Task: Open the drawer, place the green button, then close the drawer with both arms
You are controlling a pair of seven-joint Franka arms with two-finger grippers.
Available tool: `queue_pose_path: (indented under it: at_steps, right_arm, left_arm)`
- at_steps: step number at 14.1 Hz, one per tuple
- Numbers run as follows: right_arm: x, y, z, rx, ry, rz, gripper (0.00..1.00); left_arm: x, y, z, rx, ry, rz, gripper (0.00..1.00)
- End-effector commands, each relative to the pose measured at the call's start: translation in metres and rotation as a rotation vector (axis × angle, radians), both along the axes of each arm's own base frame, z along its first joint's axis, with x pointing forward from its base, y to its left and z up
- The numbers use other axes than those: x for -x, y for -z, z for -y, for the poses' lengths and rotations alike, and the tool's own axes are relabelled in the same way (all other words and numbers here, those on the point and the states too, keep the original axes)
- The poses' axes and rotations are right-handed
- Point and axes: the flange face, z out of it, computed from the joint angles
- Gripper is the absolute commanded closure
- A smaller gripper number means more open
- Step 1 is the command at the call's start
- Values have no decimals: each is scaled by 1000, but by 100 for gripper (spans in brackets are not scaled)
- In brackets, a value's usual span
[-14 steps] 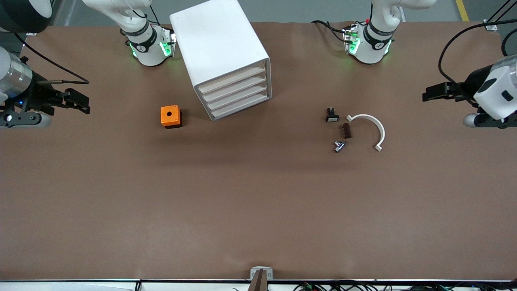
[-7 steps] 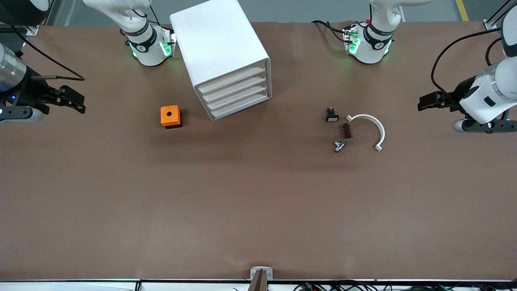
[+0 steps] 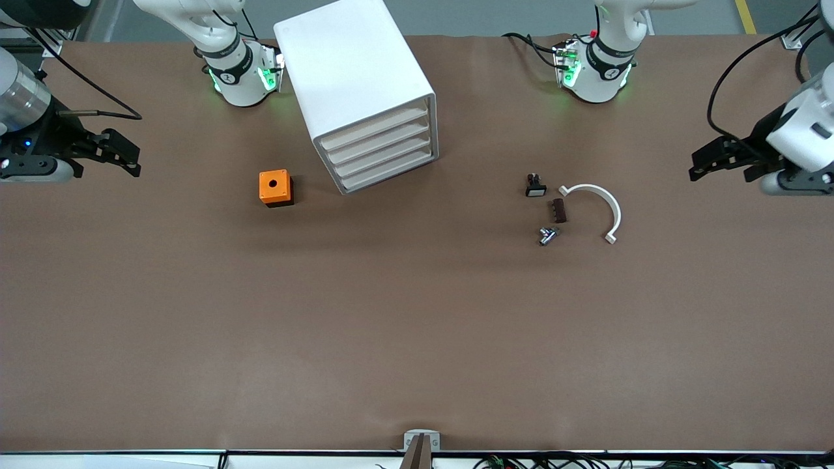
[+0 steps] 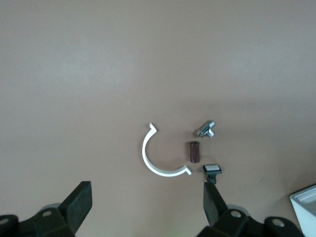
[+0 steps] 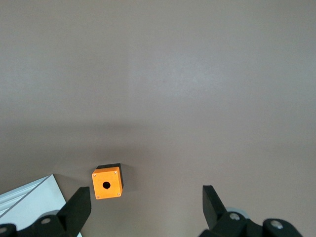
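Observation:
The white cabinet [image 3: 355, 71] stands between the arm bases, and its four cream-fronted drawers are all shut. The lowest drawer [image 3: 389, 170] is shut. The green-capped button is out of view in every frame. My left gripper [image 3: 700, 163] hangs open and empty over the left arm's end of the table; in the left wrist view [image 4: 147, 202] its fingers stand wide apart. My right gripper [image 3: 132, 156] hangs open and empty over the right arm's end; in the right wrist view [image 5: 147, 202] it is over bare table beside the orange box.
An orange box with a hole [image 3: 275, 187] sits beside the cabinet, toward the right arm's end. A black button with a white face [image 3: 535, 186], a small brown block [image 3: 559, 210], a metal fitting [image 3: 546, 235] and a white curved clip [image 3: 599, 207] lie toward the left arm's end.
Both grippers have shifted a little over their ends of the table; the left one drew back toward the table's end. Nothing on the table moved.

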Motion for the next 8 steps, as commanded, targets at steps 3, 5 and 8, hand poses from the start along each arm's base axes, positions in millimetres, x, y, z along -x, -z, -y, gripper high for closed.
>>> queue_pose_path:
  at_steps: [3,5,8]
  right_arm:
    - [6,-1,26,-120,84,9,0]
    - [7,-2,25,-123,83,9,0]
    - [7,-2,23,-123,78,9,0]
  left_arm:
    - [1,-27,5,-21,2,53,1]
    - [-2,-33,-2,-20,0,69,1]
    - [-13,-41,-9,-15,-17,92,1]
